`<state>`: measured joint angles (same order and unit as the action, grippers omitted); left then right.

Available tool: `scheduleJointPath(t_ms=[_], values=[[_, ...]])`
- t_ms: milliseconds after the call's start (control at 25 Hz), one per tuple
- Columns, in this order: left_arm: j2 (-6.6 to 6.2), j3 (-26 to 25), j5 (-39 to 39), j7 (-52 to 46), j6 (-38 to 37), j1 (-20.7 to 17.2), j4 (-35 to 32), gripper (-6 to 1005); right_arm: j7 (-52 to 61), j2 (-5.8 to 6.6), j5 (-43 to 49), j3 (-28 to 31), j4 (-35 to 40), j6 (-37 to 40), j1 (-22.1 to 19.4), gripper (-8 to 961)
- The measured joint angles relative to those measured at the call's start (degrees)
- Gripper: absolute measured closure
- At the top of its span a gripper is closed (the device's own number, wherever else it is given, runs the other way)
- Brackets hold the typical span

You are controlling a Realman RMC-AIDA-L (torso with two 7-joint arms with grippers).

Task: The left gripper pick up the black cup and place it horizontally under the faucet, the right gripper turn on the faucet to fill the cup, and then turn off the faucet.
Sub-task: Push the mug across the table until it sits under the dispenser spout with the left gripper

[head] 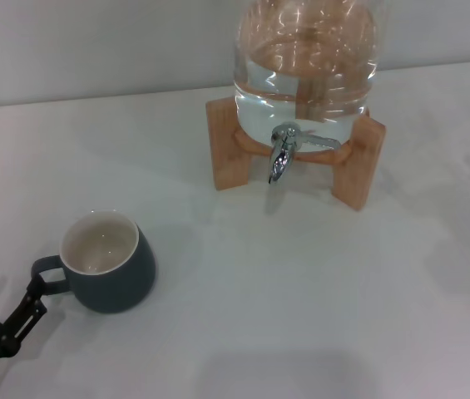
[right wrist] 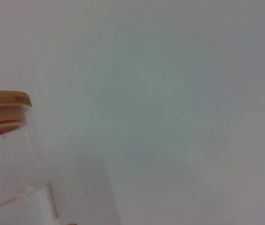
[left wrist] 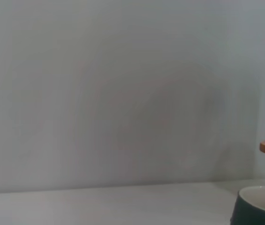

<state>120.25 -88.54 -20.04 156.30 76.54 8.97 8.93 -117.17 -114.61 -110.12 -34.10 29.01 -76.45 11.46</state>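
Black two-finger left gripper (head: 2, 312) sitting at worktop's near-left edge, jaws spread, beside squat charcoal black cup (head: 108, 262) handle. Open white worktop (head: 301, 291) separating cup from chrome faucet (head: 282, 155). Showing only in wrist view: jar's wooden lid (right wrist: 5, 99); right gripper unseen.

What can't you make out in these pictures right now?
- Right gripper: in no view.
- Left gripper: head view's corner cuts off most of it.
- Black cup: left wrist view shows only its rim.
- Glass jar: top cut off in head view.
- Faucet: absent from both wrist views.

black cup (head: 106, 263) left, before the faucet (head: 282, 154)
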Motion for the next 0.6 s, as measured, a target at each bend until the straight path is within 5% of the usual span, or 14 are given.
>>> scheduleJointPath(t_ms=[600], values=[[-0.02,-0.29,0.09,-0.99,-1.23,0.0,-0.32,158,0.12,0.21,0.0,0.0,0.0,-0.3,-0.21,110]])
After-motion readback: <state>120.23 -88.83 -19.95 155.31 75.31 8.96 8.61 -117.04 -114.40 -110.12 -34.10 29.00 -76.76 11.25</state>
